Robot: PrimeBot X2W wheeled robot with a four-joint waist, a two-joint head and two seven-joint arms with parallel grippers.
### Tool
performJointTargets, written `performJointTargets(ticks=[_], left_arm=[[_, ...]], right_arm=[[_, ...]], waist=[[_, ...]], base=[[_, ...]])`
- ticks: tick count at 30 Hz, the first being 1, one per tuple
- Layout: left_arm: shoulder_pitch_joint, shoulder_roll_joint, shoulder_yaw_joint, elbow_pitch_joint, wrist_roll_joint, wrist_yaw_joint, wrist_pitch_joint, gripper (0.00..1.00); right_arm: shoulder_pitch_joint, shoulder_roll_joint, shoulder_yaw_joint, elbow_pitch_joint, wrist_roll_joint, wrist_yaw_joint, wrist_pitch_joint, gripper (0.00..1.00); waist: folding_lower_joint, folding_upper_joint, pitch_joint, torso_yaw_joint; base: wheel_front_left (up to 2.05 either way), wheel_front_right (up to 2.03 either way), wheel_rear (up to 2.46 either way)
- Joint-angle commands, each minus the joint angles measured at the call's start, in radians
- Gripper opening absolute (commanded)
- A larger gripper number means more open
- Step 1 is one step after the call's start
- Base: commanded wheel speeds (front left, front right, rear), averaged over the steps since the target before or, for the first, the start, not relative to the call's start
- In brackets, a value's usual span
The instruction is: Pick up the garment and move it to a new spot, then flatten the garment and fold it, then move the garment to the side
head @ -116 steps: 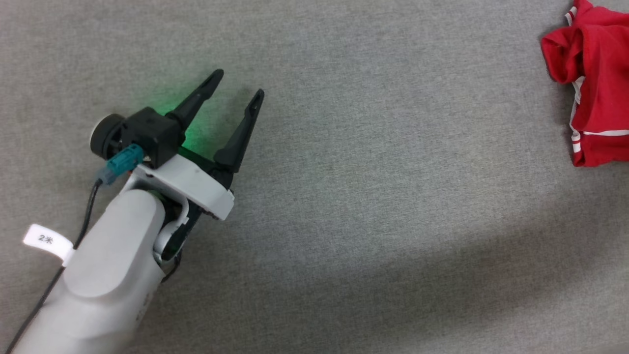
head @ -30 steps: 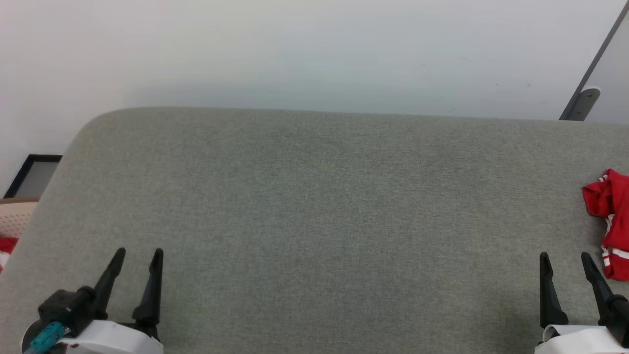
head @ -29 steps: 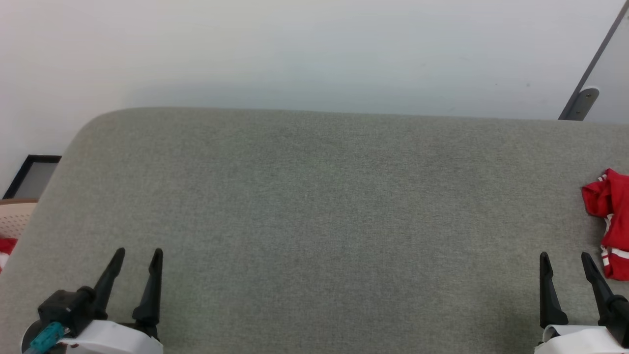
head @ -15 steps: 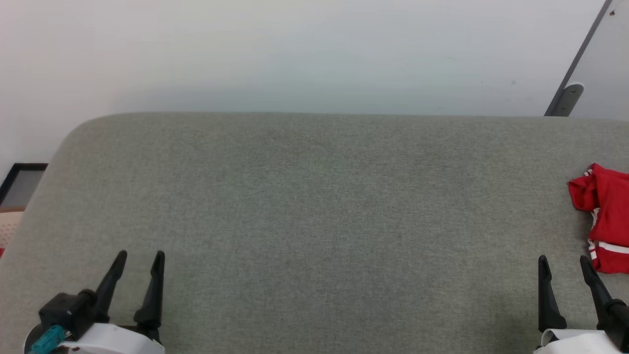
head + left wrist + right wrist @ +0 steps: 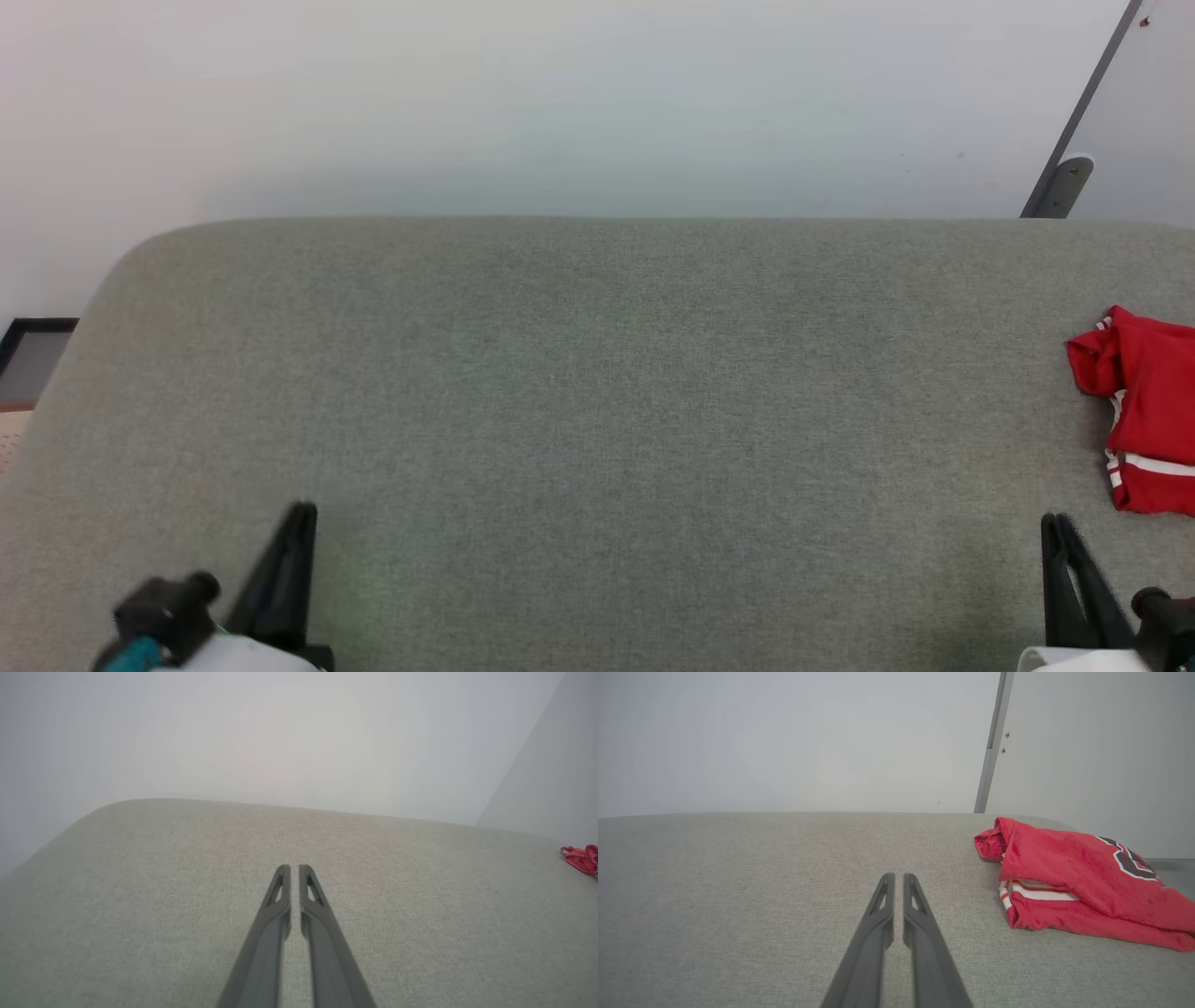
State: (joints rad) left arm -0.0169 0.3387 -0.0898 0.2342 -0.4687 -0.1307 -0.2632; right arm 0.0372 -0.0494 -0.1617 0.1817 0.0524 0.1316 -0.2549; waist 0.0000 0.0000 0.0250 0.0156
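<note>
garment [image 5: 1144,411] | folded | striped trim [image 5: 1034,891] toward left | long axis cropped

Grey fabric surface [image 5: 597,373], plain white wall [image 5: 560,93] behind

And there's the garment [image 5: 1064,868]: vivid red, white stripes along the trim, black lettering edged in white. Surface [image 5: 597,373], plain grey-green weave. Wall [image 5: 560,93] pale off-white, with a grey strip [image 5: 993,742]. Left gripper [image 5: 301,515], right gripper [image 5: 1055,525]: black fingers, white bases, and a teal plug [image 5: 131,653] on the left.
</note>
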Motion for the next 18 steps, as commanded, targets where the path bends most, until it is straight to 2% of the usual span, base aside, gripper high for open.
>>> performJointTargets(ticks=[1,3,18], left_arm=[[0.006,-0.009,-0.003,0.007,-0.003,0.000,0.001,0.00],[0.009,-0.016,-0.004,0.013,-0.008,0.000,0.003,0.00],[-0.013,-0.067,0.035,0.011,-0.236,0.000,0.075,0.00]], right_arm=[[-0.001,0.001,0.000,0.010,0.004,0.000,0.002,0.00],[-0.002,0.002,-0.001,0.018,0.010,0.000,0.005,0.00],[-0.033,0.001,0.008,0.026,0.318,0.000,0.079,0.00]], waist=[[0.0000,0.0000,0.000,0.000],[0.0000,0.0000,0.000,0.000],[0.0000,0.0000,-0.003,-0.002]], base=[[0.00,0.00,0.00],[0.00,0.00,0.00],[0.00,0.00,0.00]])
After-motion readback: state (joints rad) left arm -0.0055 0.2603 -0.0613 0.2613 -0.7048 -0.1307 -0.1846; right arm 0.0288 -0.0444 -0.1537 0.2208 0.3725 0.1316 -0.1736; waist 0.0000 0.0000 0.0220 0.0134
